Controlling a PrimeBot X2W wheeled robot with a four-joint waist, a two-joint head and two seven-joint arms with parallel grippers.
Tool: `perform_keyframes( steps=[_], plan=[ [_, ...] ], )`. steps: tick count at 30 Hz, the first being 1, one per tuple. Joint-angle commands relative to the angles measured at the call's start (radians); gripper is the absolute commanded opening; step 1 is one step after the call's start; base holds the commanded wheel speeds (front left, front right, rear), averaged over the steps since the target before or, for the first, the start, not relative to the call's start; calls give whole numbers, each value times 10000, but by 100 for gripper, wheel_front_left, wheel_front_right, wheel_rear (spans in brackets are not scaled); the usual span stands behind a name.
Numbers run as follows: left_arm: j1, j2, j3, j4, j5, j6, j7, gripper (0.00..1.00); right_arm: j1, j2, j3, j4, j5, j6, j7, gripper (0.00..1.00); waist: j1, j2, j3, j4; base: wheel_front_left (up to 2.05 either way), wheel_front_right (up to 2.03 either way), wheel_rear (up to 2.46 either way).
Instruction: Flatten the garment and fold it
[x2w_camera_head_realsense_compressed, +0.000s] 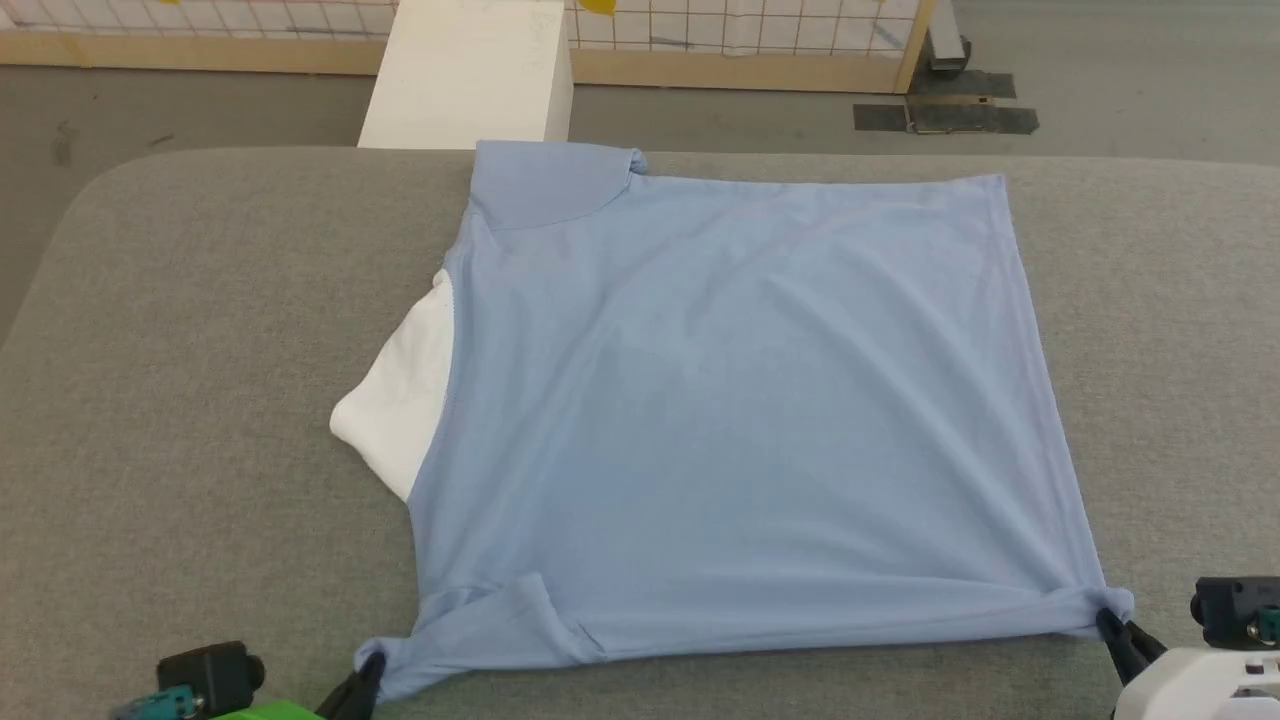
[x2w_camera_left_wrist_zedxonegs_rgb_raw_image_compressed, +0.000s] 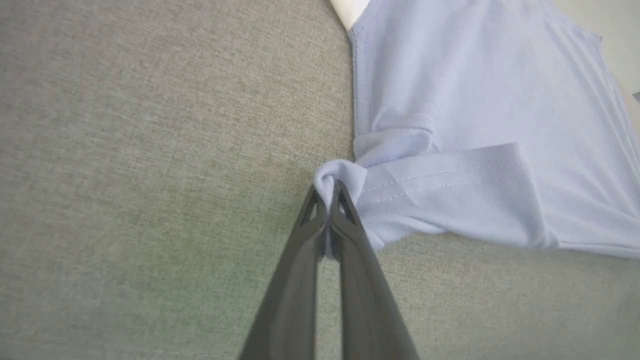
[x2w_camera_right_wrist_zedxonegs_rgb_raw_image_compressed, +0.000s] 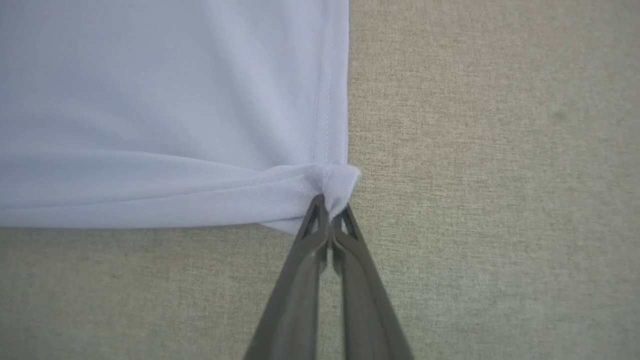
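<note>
The light blue garment (x2w_camera_head_realsense_compressed: 740, 400) lies spread almost flat on the grey padded table (x2w_camera_head_realsense_compressed: 200, 380), with a white fabric part (x2w_camera_head_realsense_compressed: 405, 395) sticking out at its left side. My left gripper (x2w_camera_head_realsense_compressed: 372, 665) is shut on the near left corner, where a sleeve is folded over (x2w_camera_left_wrist_zedxonegs_rgb_raw_image_compressed: 440, 185); the pinched fabric bunches at the fingertips of the left gripper (x2w_camera_left_wrist_zedxonegs_rgb_raw_image_compressed: 327, 192). My right gripper (x2w_camera_head_realsense_compressed: 1108, 622) is shut on the near right hem corner, and the cloth (x2w_camera_right_wrist_zedxonegs_rgb_raw_image_compressed: 175, 100) pulls taut from that right gripper (x2w_camera_right_wrist_zedxonegs_rgb_raw_image_compressed: 330, 205). The far sleeve (x2w_camera_head_realsense_compressed: 550, 185) lies folded at the table's back edge.
A white block (x2w_camera_head_realsense_compressed: 470, 70) stands on the floor behind the table, before a wooden-framed mesh fence (x2w_camera_head_realsense_compressed: 760, 40). Dark tape patches (x2w_camera_head_realsense_compressed: 945, 115) mark the floor at the back right. Bare grey table surface surrounds the garment on the left and right.
</note>
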Motion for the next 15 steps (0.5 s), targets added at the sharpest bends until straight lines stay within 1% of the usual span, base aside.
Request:
perform_keyframes(
  steps=[1,5,7,11,15],
  plan=[
    [192,-12,95,92,129,64,-199,0,149,57,-100,-22,-102,-17,-169,0,1,0,-42,-59,0,0,0],
    [330,-161,113,71,46,-106,-431,0,301,220,-164,43,-144,-17,-474,0,1,0,-168,-151,0,0,0],
    [284,-145,53,46,181,-176,-521,0,335,259,-131,9,-142,-17,-769,0,1,0,-226,-185,0,0,0],
    [-109,-173,22,-93,834,-276,-1147,0,225,305,37,-103,-208,-17,-1699,0,1,0,-303,-258,0,0,0],
    [-911,-84,-8,-253,1819,-287,-1794,0,-65,271,214,-189,-389,-17,-2522,0,1,0,-314,-317,0,0,0]
  ],
)
